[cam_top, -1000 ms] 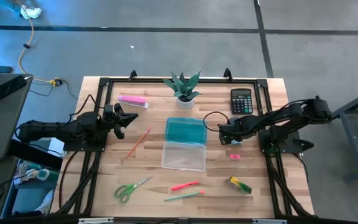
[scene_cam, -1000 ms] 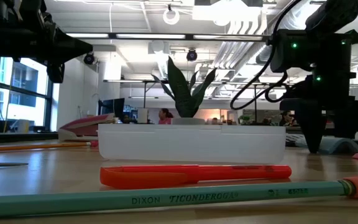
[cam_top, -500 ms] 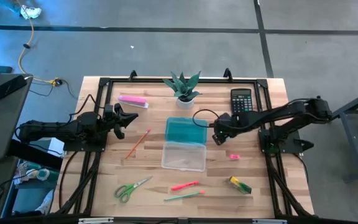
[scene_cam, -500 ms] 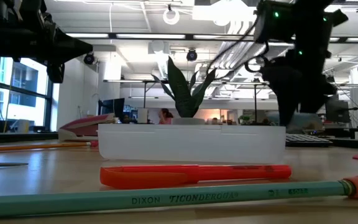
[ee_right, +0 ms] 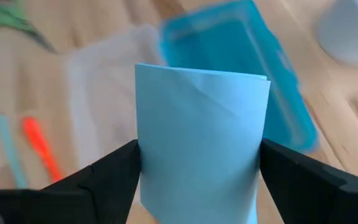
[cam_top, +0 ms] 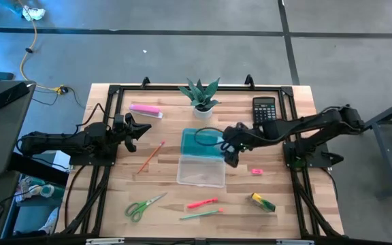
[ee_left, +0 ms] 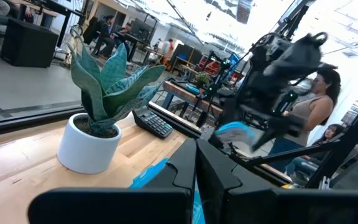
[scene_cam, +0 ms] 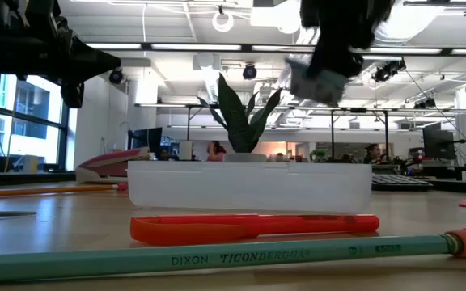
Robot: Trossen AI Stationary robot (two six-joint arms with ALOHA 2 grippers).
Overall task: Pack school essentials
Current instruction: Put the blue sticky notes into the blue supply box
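My right gripper point(cam_top: 230, 148) hangs over the right edge of the open case, holding the light-blue square note pad point(ee_right: 201, 149). The case is a teal lid point(cam_top: 201, 141) joined to a clear tray point(cam_top: 201, 170). Flat on the table lie the orange pencil point(cam_top: 152, 156), green-handled scissors point(cam_top: 143, 206), pink-red pen point(cam_top: 203, 203), green pencil point(cam_top: 201, 214), tiny pink eraser point(cam_top: 256, 171) and yellow-green block point(cam_top: 263, 201). My left gripper point(cam_top: 133, 129) waits shut at the table's left side. My right gripper pinches the note pad between its two fingers point(ee_right: 114, 177), one on each of two opposite side edges point(ee_right: 143, 168). The fingers come from above, slanting toward the table's left. The pad is lifted clear and shows blurred below the gripper point(scene_cam: 314, 77) in the low view.
A black calculator point(cam_top: 265, 109) lies at the far right, a potted plant point(cam_top: 199, 95) stands at the far middle and a long pale-pink bar point(cam_top: 145, 109) lies at the far left. Black frame rails point(cam_top: 101, 170) run along both sides of the table.
My right gripper has risen from the table near the calculator and travelled toward the table's left, to the case's right edge. The note pad, which lay on the table under the fingers, is now lifted clear and carried along.
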